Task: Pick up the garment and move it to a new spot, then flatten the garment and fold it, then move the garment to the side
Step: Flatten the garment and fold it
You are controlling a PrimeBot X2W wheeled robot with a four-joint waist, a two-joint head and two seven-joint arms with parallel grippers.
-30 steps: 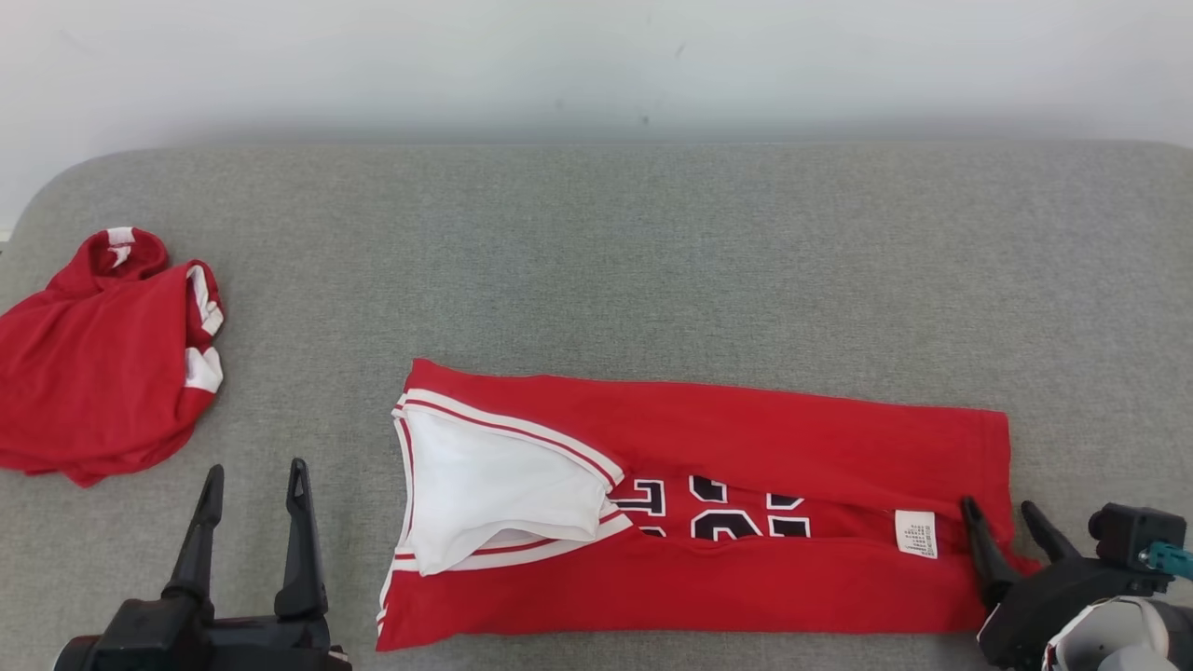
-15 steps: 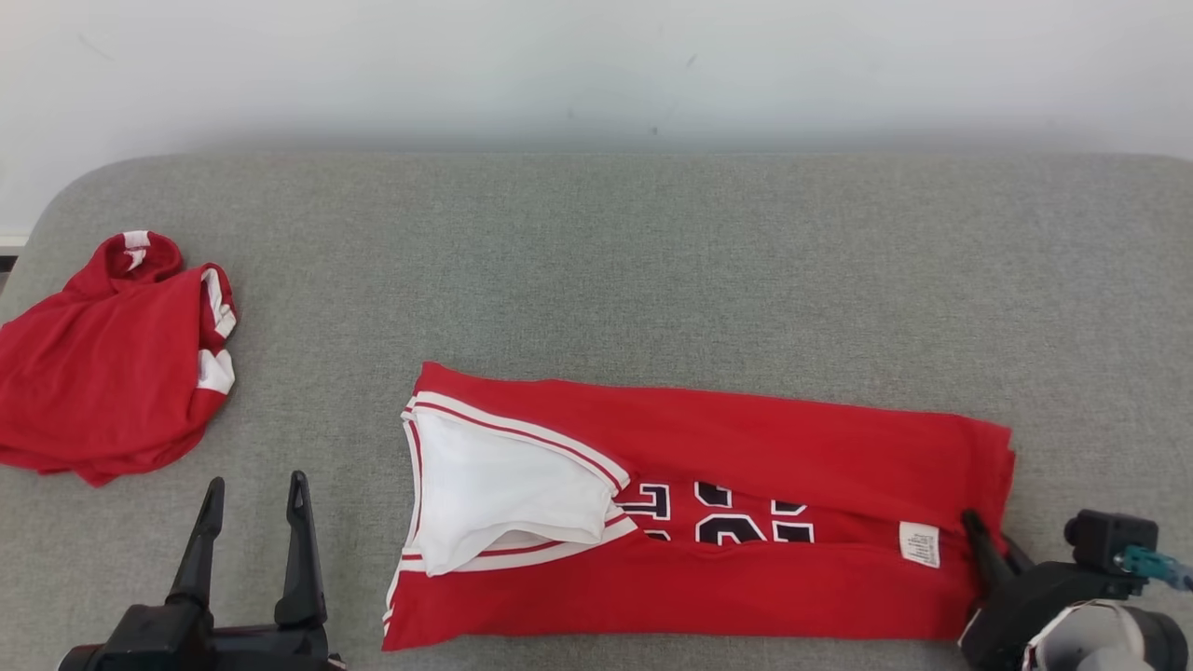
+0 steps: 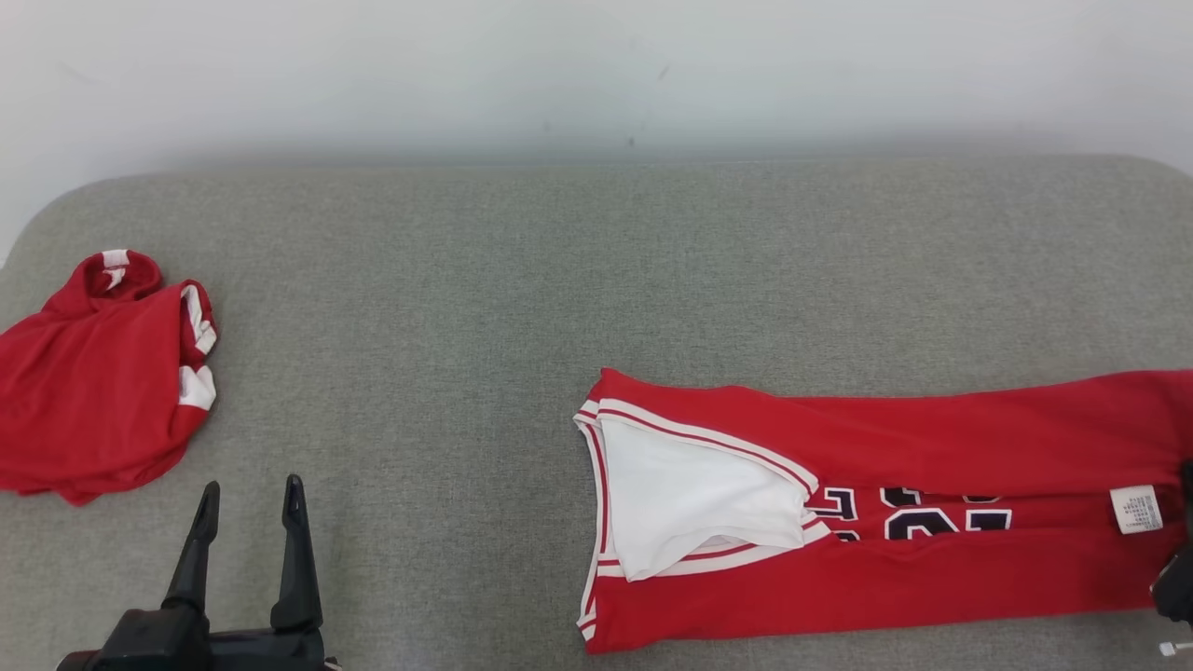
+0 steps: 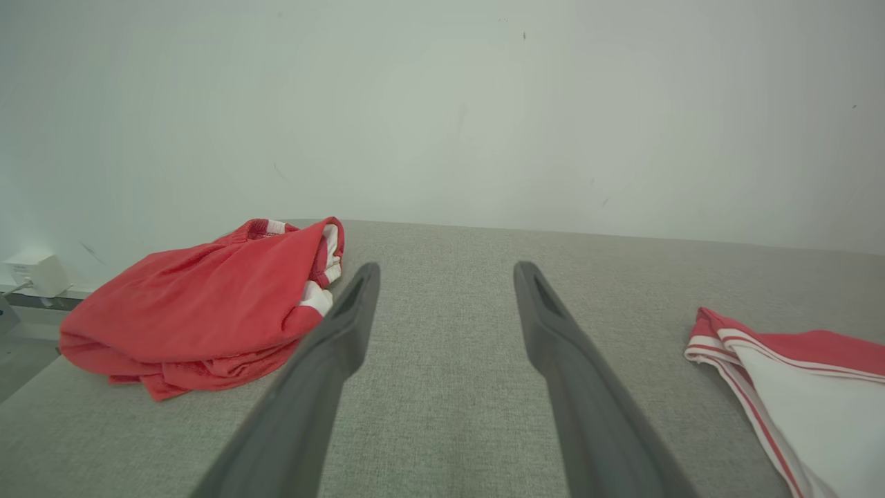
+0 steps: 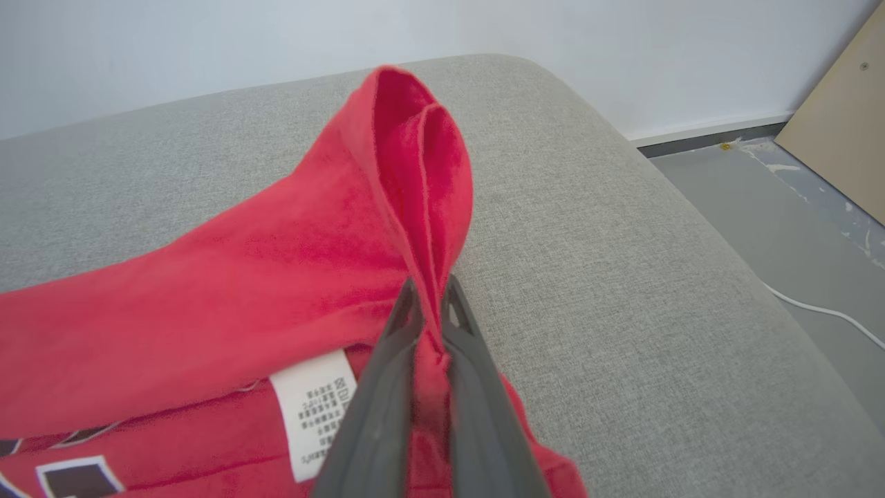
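While clamped shut on the jersey (image 5: 207, 297) hem, raise that edge into a peaked fold just past the tips: right fingers (image 5: 409, 325), no gap, cloth squeezed between. Counted: two red garments, two pairs of fingers, one white label (image 5: 314, 408). Jersey folded lengthwise into one long strip on the grey pad (image 3: 522, 280), long axis running from the right fingers toward the left fingers (image 3: 289, 513). Hem end at the right pair, white-trimmed opening end pointing toward the left pair yet well short of it. Label just beside the right fingers, on their left. Left fingers spread wide, holding nothing, over open pad. Crumpled in a heap, second garment (image 3: 102, 373) beyond the left fingers and to their left, well apart from the jersey.
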